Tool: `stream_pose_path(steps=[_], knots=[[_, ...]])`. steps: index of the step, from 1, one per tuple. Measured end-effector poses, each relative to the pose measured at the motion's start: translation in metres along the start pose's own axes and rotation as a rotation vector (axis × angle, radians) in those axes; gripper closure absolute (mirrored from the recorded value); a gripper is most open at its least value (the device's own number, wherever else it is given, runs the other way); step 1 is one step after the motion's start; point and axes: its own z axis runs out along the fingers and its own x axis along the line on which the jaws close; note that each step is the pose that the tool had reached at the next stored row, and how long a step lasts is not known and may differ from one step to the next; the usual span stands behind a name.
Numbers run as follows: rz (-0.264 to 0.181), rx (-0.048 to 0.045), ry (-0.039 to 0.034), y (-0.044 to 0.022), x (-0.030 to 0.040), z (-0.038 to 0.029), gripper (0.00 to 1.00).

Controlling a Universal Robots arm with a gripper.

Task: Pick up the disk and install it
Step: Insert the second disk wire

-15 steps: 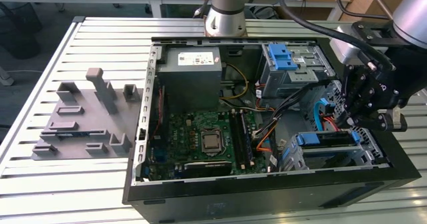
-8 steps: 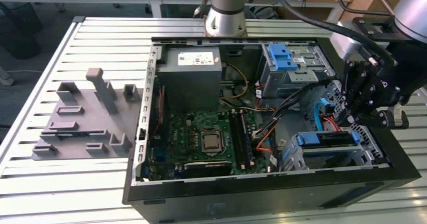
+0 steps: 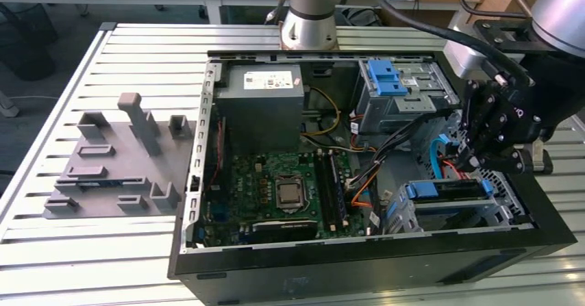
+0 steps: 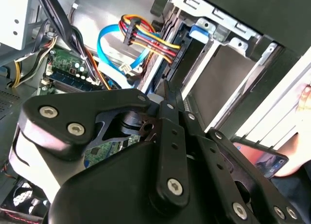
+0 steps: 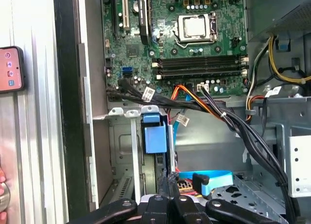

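Observation:
The disk point(image 3: 445, 189), a dark drive in a bright blue frame, sits in the lower drive cage at the front corner of the open computer case, on the exterior view's right. The blue end of its frame point(image 5: 155, 138) shows between the cage rails in the first wrist view. My black gripper point(image 3: 472, 163) hangs just above the cage, close over the disk. Its fingers point(image 5: 168, 181) are pressed together with nothing between them, and their thin tip point(image 4: 167, 92) points down beside the cage wall. A blue flat cable point(image 5: 210, 178) and a red-and-yellow power plug point(image 4: 146, 37) lie right by the fingertips.
The case point(image 3: 366, 265) lies open on a slatted table with the motherboard point(image 3: 283, 189), power supply point(image 3: 265, 97) and an upper cage with a blue latch point(image 3: 388, 80). Black cable bundles point(image 5: 252, 136) cross near the cage. A grey fixture point(image 3: 119, 162) stands at the left. A person's hand holds a phone point(image 4: 262, 161) beside the case.

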Motion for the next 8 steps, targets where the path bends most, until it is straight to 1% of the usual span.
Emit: stream_pose_path(steps=[5, 8], knots=[[0.000, 0.0000, -0.0004, 0.0019, -0.0023, -0.0052, 0.89], [0.000, 0.0000, -0.0002, 0.0030, -0.0043, -0.0072, 0.89]])
